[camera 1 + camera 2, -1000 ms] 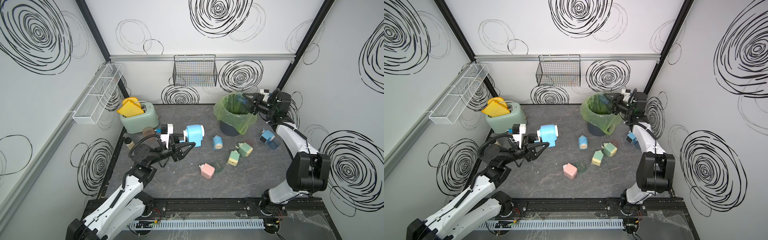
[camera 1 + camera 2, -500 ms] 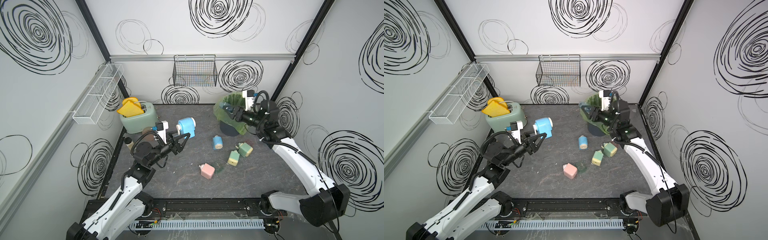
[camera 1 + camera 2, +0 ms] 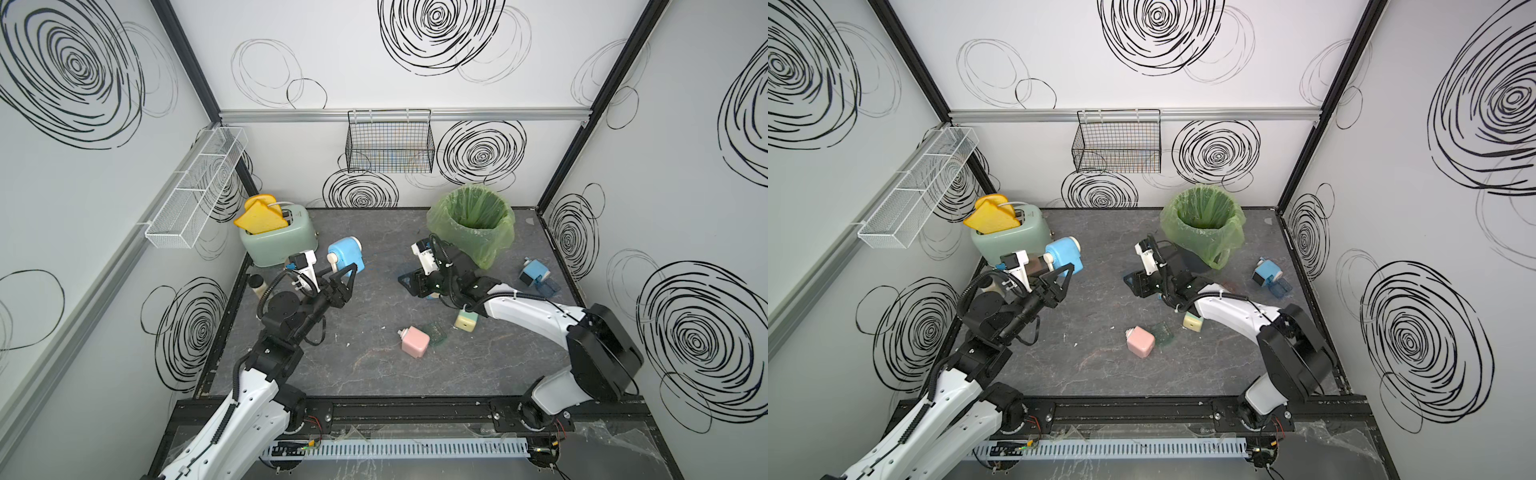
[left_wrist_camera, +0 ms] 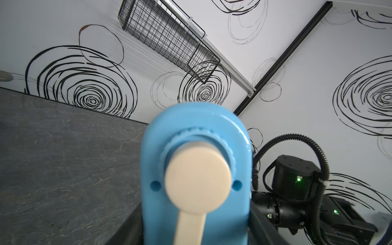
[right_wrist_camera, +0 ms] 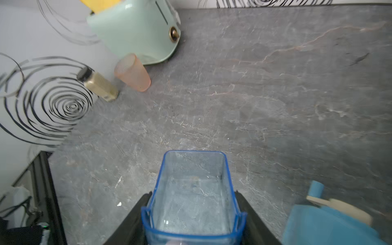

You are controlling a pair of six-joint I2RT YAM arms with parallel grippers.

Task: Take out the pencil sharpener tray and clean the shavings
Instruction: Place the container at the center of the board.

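My left gripper [image 3: 345, 275] [image 3: 1065, 275] [image 4: 196, 233] is shut on a light blue pencil sharpener [image 3: 347, 254] [image 3: 1064, 257] [image 4: 195, 135] with a cream crank, held above the table in front of the toaster. Near the table's middle, left of the green-lined bin [image 3: 471, 224] [image 3: 1204, 220], my right gripper [image 3: 409, 283] [image 3: 1134, 281] [image 5: 193, 197] is shut on the clear blue tray [image 5: 194, 186]. The tray's open side faces the wrist camera and its inside looks almost bare. The shavings are out of view.
A mint toaster [image 3: 278, 239] with yellow toast stands back left, with a pink cup [image 5: 132, 72] and a small bottle [image 5: 99, 84] beside it. Pink [image 3: 413, 340], pale green [image 3: 466, 322] and blue [image 3: 534, 272] sharpeners and loose trays lie front right. A wire basket [image 3: 390, 143] hangs on the back wall.
My right gripper has swung away from the bin, down and left toward the table's middle, still holding the tray. The left gripper has carried the sharpener slightly left and back.
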